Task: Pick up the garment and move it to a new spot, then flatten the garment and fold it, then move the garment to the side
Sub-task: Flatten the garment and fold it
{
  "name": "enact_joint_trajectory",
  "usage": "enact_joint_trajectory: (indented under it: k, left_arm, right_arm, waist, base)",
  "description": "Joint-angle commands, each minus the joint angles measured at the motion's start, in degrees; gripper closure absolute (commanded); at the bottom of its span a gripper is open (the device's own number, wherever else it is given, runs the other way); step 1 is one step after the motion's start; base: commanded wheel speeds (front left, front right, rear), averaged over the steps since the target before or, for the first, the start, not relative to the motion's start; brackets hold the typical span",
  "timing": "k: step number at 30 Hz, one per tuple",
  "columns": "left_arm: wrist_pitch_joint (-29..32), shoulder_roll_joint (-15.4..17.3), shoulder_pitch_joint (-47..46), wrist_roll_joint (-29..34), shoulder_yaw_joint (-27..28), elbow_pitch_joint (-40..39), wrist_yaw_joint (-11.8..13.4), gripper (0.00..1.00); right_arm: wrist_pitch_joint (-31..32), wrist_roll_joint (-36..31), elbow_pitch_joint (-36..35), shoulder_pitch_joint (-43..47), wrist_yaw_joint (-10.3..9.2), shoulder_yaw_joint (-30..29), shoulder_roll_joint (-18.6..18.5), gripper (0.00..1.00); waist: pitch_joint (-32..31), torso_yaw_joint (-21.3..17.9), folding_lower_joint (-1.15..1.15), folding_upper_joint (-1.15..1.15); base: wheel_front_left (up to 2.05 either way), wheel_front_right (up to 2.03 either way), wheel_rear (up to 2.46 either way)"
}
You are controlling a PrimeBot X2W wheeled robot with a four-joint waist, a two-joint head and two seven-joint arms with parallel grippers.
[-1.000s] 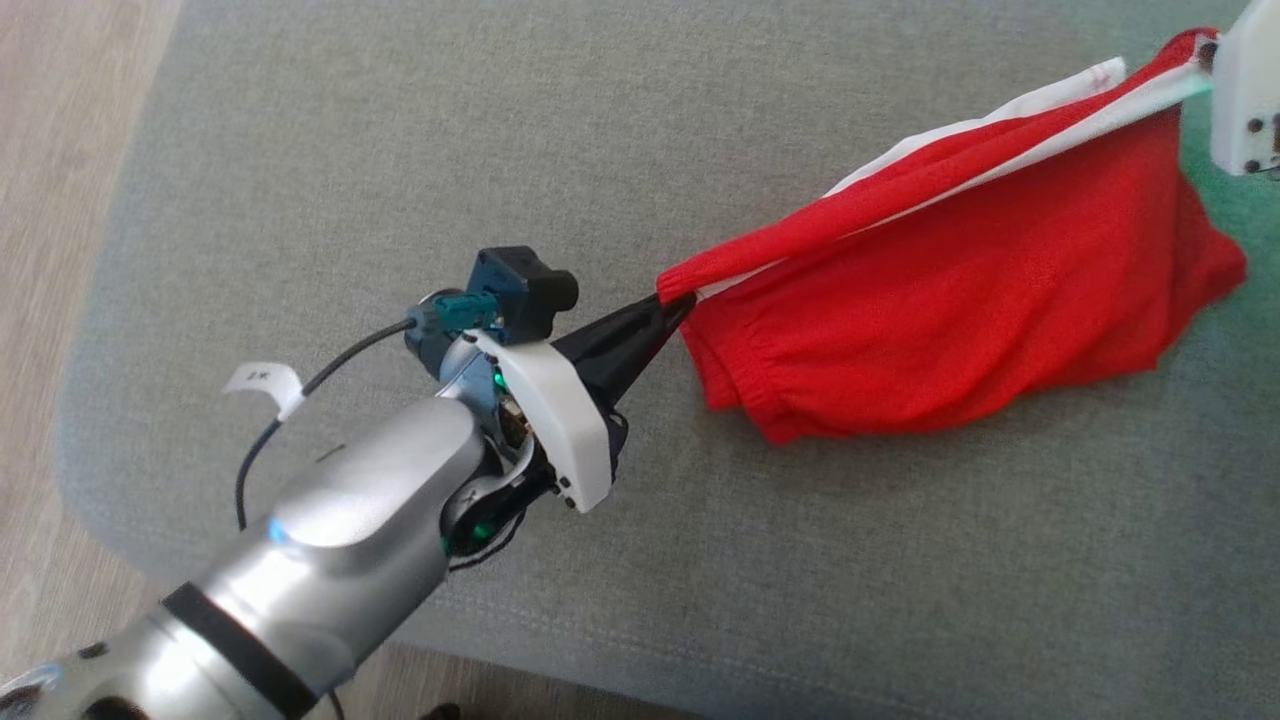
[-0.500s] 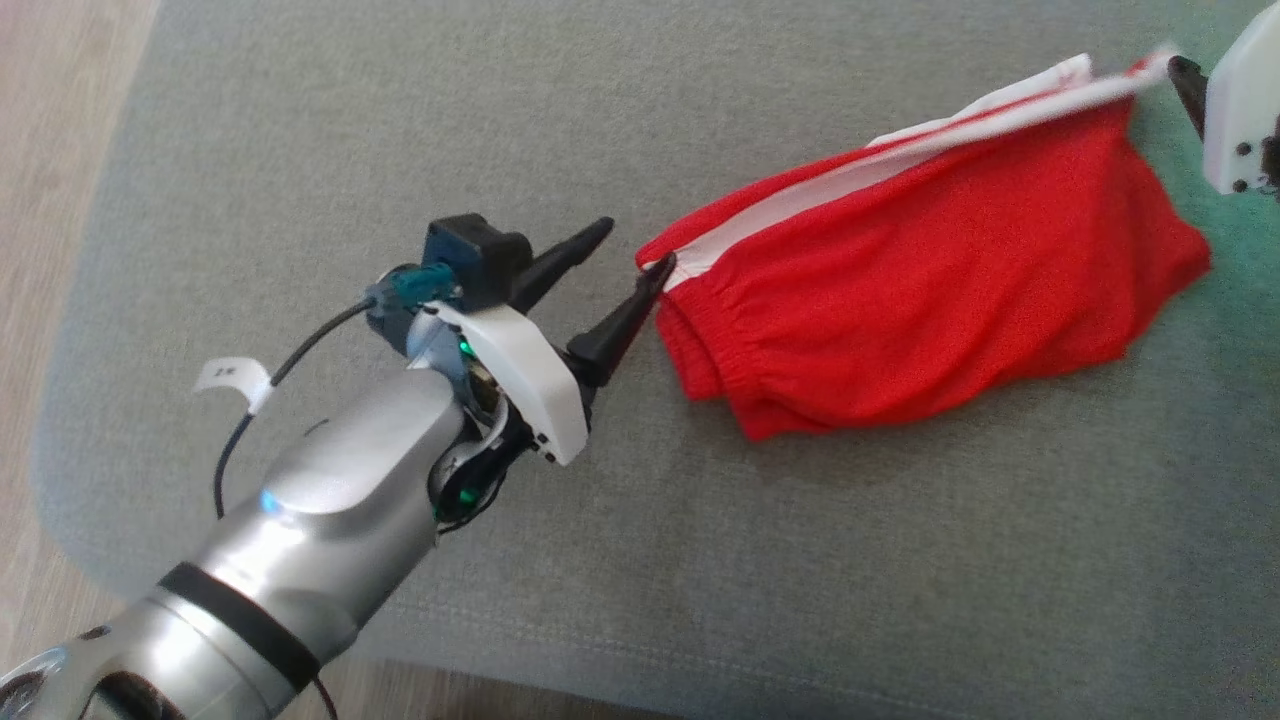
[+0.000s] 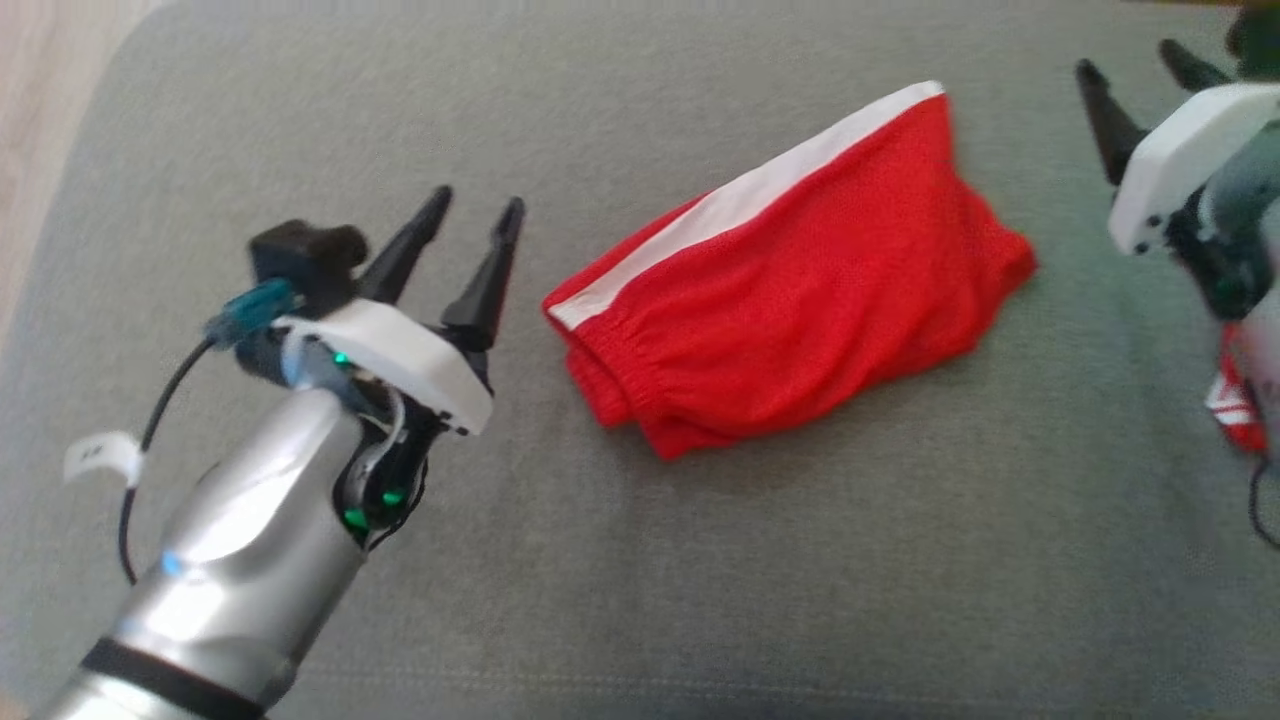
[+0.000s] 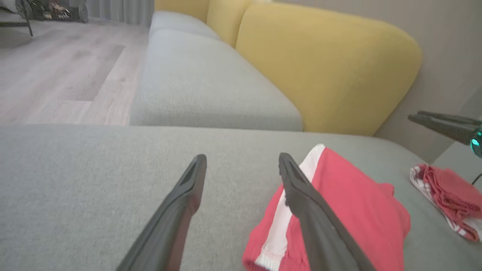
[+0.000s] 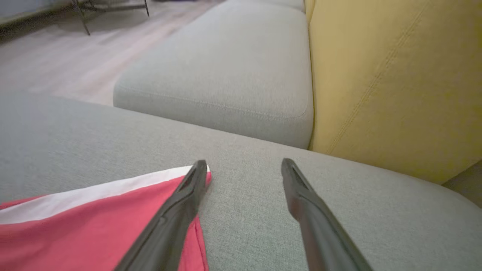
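Observation:
The garment (image 3: 790, 285), red shorts with a white side stripe, lies folded on the grey sofa seat (image 3: 700, 560). My left gripper (image 3: 477, 210) stands open just left of its waistband end, apart from the cloth. At the upper right my right gripper (image 3: 1135, 62) is open too, off the garment's far corner. The left wrist view has the garment (image 4: 350, 210) under and right of the open fingers (image 4: 180, 210). Seen from the right wrist, the garment (image 5: 86, 233) lies at the lower left, its striped corner beside one open finger (image 5: 173, 218).
Another red and white cloth (image 4: 448, 195) lies on the seat to the right, also at the head view's right edge (image 3: 1235, 405). Yellow back cushions (image 4: 324, 64) rise behind the seat. A second grey seat (image 5: 226, 75) and wooden floor (image 4: 56, 75) lie beyond.
Both grippers have opened and let go of the garment, which has dropped flat onto the seat. The arms have drawn apart from it, and the head camera has shifted.

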Motion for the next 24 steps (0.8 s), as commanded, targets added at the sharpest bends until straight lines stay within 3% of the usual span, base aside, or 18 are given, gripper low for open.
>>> enact_joint_trajectory:
  k: [1,5,11,24]
  left_arm:
    - [-0.70,1.69,0.15,1.12,4.78,-2.85,0.90,0.00]
    - [-0.70,0.18,6.38,4.13,12.08,-7.08,2.48,0.00]
    - [-0.70,-3.69,15.66,9.61,20.78,-11.24,2.63,0.00]
    - [-0.71,-12.21,28.82,22.15,33.19,-15.70,-0.40,0.00]
  right_arm:
    - [-2.62,0.28,-3.10,0.73,0.11,0.39,0.51,0.00]
    - [-9.46,0.96,-6.39,5.08,0.11,-0.91,0.43,0.00]
    - [-16.90,0.22,-11.47,13.86,0.11,-4.50,0.91,0.00]
    - [-20.99,-6.75,-24.48,34.07,0.11,-18.65,7.83,0.00]
  waist:
    - [-2.82,-3.11,0.00,0.00]
    - [-5.18,-5.62,0.00,0.00]
    - [-8.02,-8.27,0.00,0.00]
    - [-9.68,-11.15,0.00,0.00]
  base:
    - [0.00,0.00,0.00]
    - [0.00,0.00,0.00]
    - [0.00,0.00,0.00]
    - [0.00,0.00,0.00]
